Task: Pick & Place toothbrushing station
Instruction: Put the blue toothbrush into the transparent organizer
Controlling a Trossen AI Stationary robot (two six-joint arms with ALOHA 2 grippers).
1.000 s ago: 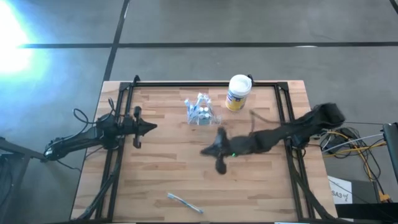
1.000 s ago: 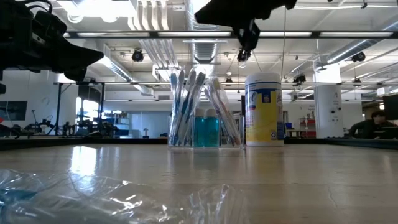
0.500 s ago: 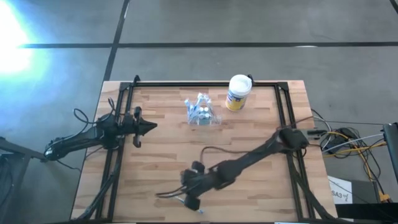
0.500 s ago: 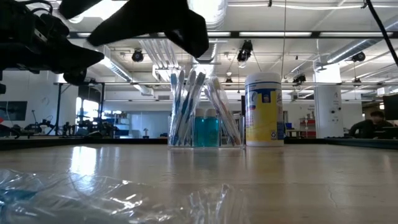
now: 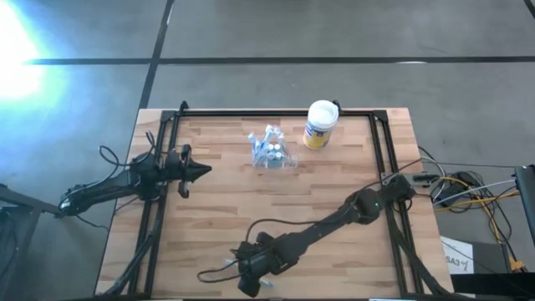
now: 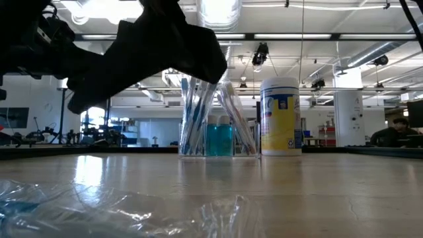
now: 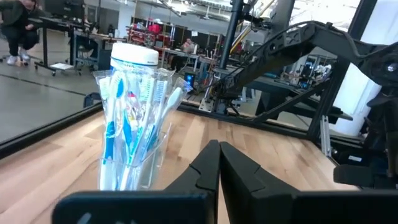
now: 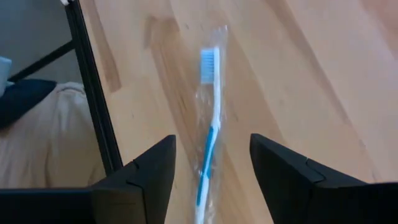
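Near the counter's (image 5: 351,192) front edge, our right pincer (image 8: 211,168) gapes over the wrapped toothbrush (image 8: 209,134) — slippery film could skid away.

1. Hard white glare burns out the floor (image 5: 17,50) at the high view's upper left corner.
2. The bench (image 5: 226,226) is evenly lit, with soft shadows.
3. In the low view, ceiling lights (image 6: 218,10) glare and the arm is a dark, blurred silhouette.
4. The wrapped toothbrush (image 8: 210,124) in the right wrist view is fairly sharp.
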